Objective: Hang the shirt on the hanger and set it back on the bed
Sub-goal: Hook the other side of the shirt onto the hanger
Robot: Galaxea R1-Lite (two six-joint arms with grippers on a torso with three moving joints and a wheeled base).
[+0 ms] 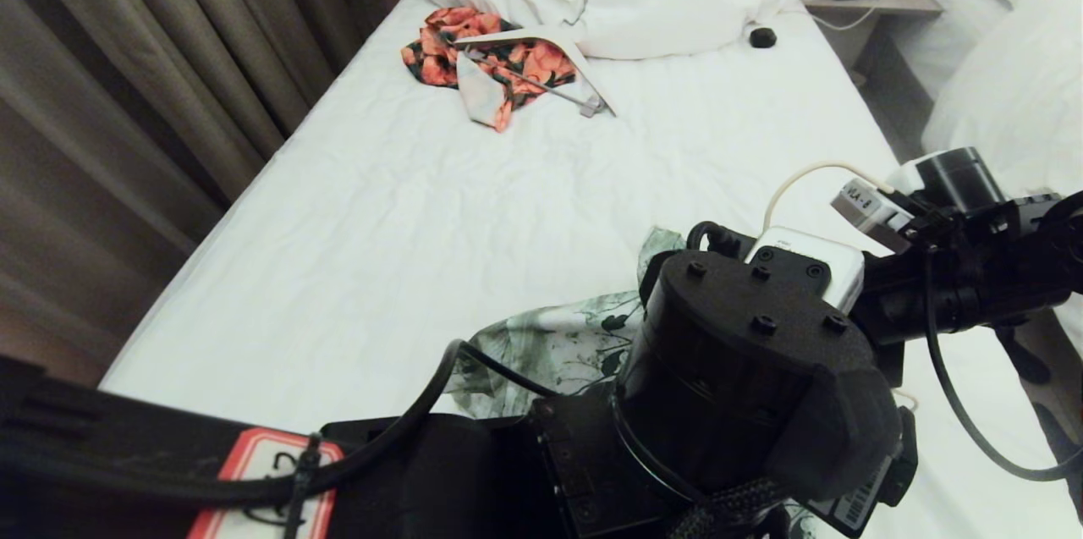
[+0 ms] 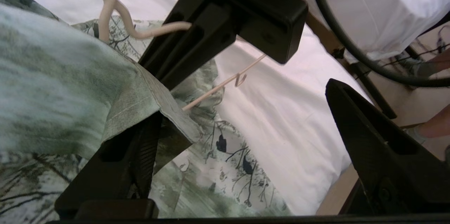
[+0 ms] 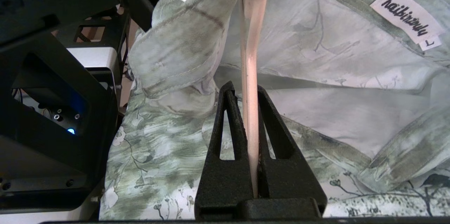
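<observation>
**Hanger pinched inside the collar, one pincer spread wide**

Black arm housings fill the lower centre and right of the head view, hiding most of the mottled green and white floral short-sleeved shirt (image 1: 558,344), which lies on the white-sheeted single bed (image 1: 355,251) just beyond them. In the right wrist view, the right gripper (image 3: 250,94) is closed tight on a straight run of the thin cream wire hanger (image 3: 251,76), with the wire running lengthwise up the middle of the frame, away from the fingers and in under the shirt's collar. The white neck label (image 3: 406,18) sits at the upper right of that frame, so the pinch is close beside the neck opening. In the left wrist view, the left gripper (image 2: 246,122) stands spread wide and grips nothing; a fold of shirt hem drapes over its finger at lower left. The hanger's twisted neck shows at the upper left there, and a thin wire bar with a small notch crosses the centre.

I judge the next move turns on that lengthwise wire: the shoulder cloth must slide along it, and the open left pincer, already touching fabric, is the nearer one to pull it.

At the upper centre of the head view, well apart, lie an orange-red floral garment (image 1: 474,57) and a wide flat white hanger (image 1: 541,48).
</observation>
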